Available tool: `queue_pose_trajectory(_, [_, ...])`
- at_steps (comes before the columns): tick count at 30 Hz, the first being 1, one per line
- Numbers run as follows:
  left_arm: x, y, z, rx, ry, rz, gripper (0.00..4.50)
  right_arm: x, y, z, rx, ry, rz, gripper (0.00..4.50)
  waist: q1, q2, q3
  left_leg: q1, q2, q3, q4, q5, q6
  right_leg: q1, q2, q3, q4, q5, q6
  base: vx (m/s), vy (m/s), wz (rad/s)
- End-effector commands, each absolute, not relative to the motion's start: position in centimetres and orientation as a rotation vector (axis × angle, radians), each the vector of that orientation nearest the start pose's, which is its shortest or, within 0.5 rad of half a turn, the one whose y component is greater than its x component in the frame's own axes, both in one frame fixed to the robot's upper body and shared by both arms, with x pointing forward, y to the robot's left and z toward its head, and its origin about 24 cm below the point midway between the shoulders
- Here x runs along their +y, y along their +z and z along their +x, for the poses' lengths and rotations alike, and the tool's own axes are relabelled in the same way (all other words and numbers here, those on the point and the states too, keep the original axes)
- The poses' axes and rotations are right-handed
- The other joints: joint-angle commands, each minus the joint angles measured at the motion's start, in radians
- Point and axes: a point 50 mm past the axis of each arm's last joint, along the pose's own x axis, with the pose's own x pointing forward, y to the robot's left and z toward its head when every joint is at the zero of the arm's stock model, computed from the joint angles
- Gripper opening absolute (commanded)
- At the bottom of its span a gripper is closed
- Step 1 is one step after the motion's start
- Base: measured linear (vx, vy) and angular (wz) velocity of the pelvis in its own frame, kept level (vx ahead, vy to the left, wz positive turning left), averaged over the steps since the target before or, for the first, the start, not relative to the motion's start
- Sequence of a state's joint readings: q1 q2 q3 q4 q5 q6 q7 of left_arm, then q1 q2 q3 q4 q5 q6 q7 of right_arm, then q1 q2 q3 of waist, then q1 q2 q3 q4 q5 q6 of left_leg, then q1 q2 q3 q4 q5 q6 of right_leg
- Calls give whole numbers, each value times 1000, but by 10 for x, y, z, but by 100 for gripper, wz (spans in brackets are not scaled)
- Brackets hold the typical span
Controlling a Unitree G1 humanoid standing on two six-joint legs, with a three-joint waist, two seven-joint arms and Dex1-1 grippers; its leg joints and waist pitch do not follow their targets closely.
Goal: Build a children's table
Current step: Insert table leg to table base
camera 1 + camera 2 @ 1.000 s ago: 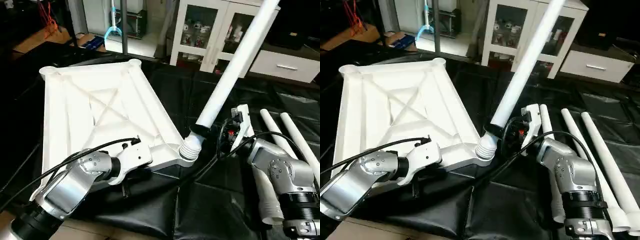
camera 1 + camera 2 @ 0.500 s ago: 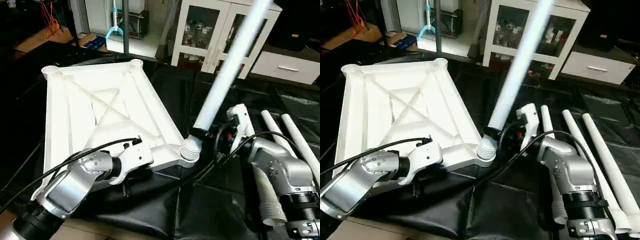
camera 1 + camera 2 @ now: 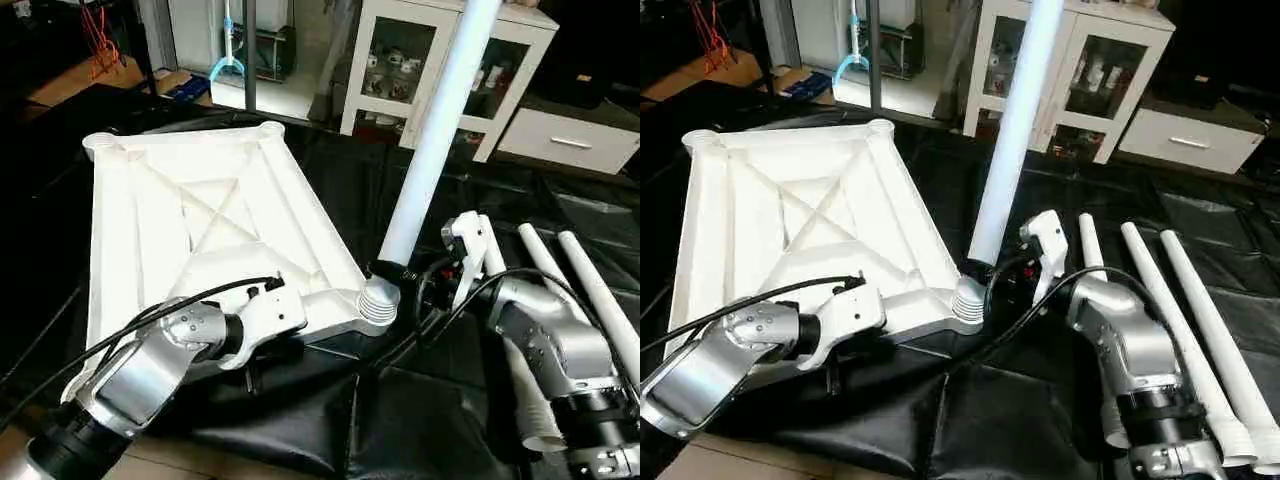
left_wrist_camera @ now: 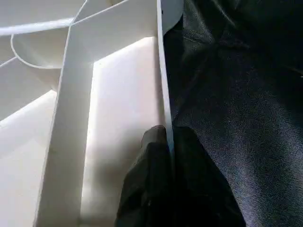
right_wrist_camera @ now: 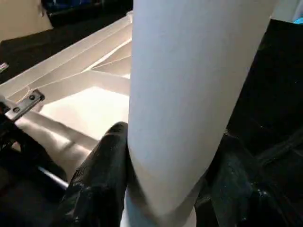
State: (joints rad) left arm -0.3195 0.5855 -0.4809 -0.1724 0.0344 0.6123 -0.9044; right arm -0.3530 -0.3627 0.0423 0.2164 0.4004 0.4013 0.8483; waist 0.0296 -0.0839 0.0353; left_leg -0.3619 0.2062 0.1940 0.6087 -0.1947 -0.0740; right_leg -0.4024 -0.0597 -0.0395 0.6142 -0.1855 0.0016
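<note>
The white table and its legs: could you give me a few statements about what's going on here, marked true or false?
1. The tabletop lies with its ribbed underside up. True.
2. The right gripper holds a leg standing at a corner socket. True.
3. The left gripper is wide open above the tabletop. False: it is shut on the tabletop's rim.
4. Four spare legs lie on the black cover. False: three lie there.
5. The held leg lies flat. False: it stands steeply upward.

The raised leg (image 3: 436,130) runs off the picture's top edge; the left gripper (image 4: 163,142) hides the tabletop (image 3: 190,220) rim it pinches.
</note>
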Motion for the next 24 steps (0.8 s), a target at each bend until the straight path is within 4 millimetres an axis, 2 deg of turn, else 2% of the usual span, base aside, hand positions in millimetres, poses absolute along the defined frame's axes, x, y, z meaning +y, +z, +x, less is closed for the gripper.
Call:
queue_pose_trajectory(1, [120,54,247,566,-1201,592,0,-183,37,290,403,765,145,186,-10,-1,-31,15,27,-22,-84,-320,-21,10,-63,37,-102,-505,-79,0,0,0])
queue_pose_trajectory(2, [120,54,247,566,-1201,593,0,-186,36,289,398,746,151,186,-8,2,-31,17,28,-21,-85,-319,-20,9,-63,38,-102,-490,-83,0,0,0])
queue_pose_trajectory(7, [120,54,248,565,-1200,592,0,-192,32,284,371,695,199,186,-9,1,-31,16,29,-21,-89,-327,-21,11,-62,38,-100,-469,-93,0,0,0])
queue_pose_trajectory(16, [119,54,249,564,-1199,592,0,-191,20,270,374,690,196,186,-6,2,-27,24,28,-22,-90,-369,-24,3,-63,39,-111,-525,-75,0,0,0])
queue_pose_trajectory(20, [119,54,249,563,-1197,592,0,-191,19,265,337,676,172,186,-6,2,-29,21,30,-21,-93,-360,-22,6,-63,41,-108,-482,-87,0,0,0])
queue_pose_trajectory(24, [119,54,249,563,-1193,589,0,-192,14,256,292,632,211,186,-7,-1,-26,19,29,-23,-95,-375,-23,5,-66,41,-111,-516,-77,0,0,0])
